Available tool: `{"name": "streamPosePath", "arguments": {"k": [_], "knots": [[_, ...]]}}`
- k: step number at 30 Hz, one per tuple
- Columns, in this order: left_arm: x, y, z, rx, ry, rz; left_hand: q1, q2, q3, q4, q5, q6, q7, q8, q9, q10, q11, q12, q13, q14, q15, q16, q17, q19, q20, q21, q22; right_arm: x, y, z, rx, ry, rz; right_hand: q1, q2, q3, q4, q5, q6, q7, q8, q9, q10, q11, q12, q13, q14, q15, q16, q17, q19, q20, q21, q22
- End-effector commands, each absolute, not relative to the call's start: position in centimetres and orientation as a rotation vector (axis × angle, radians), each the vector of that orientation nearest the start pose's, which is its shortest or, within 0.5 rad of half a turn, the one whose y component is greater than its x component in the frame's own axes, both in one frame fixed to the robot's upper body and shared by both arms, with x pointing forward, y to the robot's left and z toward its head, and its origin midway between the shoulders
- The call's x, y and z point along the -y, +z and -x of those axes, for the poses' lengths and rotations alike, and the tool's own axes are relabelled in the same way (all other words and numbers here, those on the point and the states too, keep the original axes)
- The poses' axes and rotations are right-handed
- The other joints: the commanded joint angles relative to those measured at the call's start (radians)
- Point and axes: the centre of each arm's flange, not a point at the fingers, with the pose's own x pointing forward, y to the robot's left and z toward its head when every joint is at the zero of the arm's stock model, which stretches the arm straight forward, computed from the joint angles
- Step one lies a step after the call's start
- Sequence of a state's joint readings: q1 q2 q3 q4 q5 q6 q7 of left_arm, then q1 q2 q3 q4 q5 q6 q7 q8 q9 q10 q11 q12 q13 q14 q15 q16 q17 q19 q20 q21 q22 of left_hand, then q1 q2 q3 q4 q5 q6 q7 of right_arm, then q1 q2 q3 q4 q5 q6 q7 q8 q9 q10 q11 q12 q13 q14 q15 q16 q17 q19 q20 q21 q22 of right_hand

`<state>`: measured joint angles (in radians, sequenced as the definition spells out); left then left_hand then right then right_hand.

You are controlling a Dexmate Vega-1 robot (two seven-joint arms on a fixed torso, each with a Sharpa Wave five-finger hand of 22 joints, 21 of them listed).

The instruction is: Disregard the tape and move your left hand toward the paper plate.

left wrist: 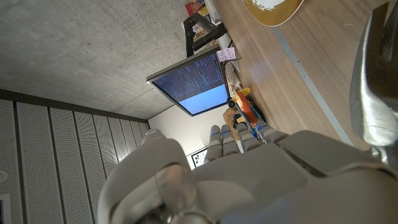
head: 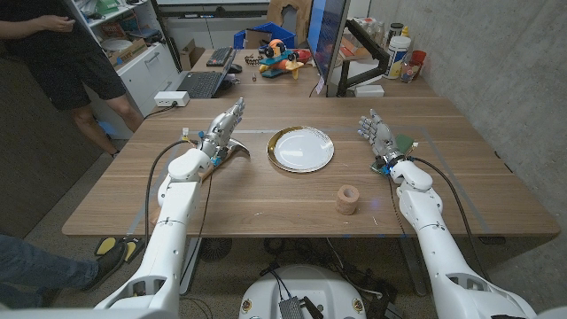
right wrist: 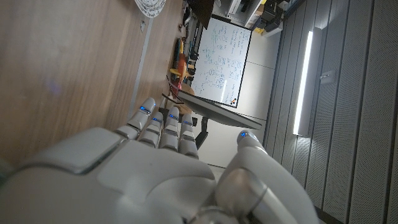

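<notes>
left hand (head: 220,135): fingers extended, holding nothing, just left of the paper plate (head: 302,149), aimed to close in | tape (head: 347,199): nearer the robot than the plate, left alone as the distractor | right hand (head: 382,138): open, empty, waiting right of the plate

We can't read any text, monitor (left wrist: 193,84) shows code lines too small to make out, whiteboard (right wrist: 224,59) scribbles illegible, no labels or nos. legible

Wooden table (head: 266,199): paper plate (head: 302,149) at centre, tape (head: 346,199) at five o'clock, nearer the front edge.
</notes>
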<state>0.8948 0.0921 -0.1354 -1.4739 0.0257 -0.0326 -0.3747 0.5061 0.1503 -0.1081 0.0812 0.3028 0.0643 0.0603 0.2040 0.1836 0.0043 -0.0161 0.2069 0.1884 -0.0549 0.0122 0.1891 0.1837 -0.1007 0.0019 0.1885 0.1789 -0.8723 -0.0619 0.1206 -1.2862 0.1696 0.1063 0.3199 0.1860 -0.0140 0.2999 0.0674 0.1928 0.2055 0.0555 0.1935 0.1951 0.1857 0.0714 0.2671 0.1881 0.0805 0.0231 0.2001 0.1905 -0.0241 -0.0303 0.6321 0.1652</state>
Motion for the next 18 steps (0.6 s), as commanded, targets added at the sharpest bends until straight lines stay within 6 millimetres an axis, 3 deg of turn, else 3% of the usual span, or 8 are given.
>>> {"name": "streamPosePath", "arguments": {"k": [1, 18], "knots": [[-28.1, 1.4, -63.5, 0.602, -0.197, -0.204, 0.012, 0.001, 0.002, -0.002, -0.004, 0.001, -0.003, -0.004, 0.004, -0.005, -0.004, -0.002, 0.006, -0.013, 0.002, -0.003, 0.003, -0.009, -0.003, 0.0, 0.003, 28.1, -3.6, -66.7, 0.556, 0.204, -0.087, 0.007, 0.009, -0.002, -0.005, 0.006, 0.01, 0.0, 0.007, 0.003, 0.01, 0.005, -0.004, 0.002, 0.012, 0.002, 0.005, 0.003, 0.004, -0.013, -0.002, 0.006], [-27.0, 2.2, -63.6, 0.61, -0.21, -0.224, 0.018, 0.002, 0.005, -0.003, -0.007, 0.002, -0.004, -0.004, 0.004, -0.004, -0.009, -0.002, 0.006, -0.013, 0.002, -0.002, 0.003, -0.011, -0.003, 0.003, 0.003, 28.4, -3.5, -66.9, 0.574, 0.195, -0.099, 0.007, 0.01, -0.004, -0.007, 0.006, 0.019, -0.004, 0.01, 0.001, 0.021, 0.001, -0.004, 0.002, 0.021, -0.001, 0.007, 0.002, 0.011, -0.012, -0.012, 0.006]]}}
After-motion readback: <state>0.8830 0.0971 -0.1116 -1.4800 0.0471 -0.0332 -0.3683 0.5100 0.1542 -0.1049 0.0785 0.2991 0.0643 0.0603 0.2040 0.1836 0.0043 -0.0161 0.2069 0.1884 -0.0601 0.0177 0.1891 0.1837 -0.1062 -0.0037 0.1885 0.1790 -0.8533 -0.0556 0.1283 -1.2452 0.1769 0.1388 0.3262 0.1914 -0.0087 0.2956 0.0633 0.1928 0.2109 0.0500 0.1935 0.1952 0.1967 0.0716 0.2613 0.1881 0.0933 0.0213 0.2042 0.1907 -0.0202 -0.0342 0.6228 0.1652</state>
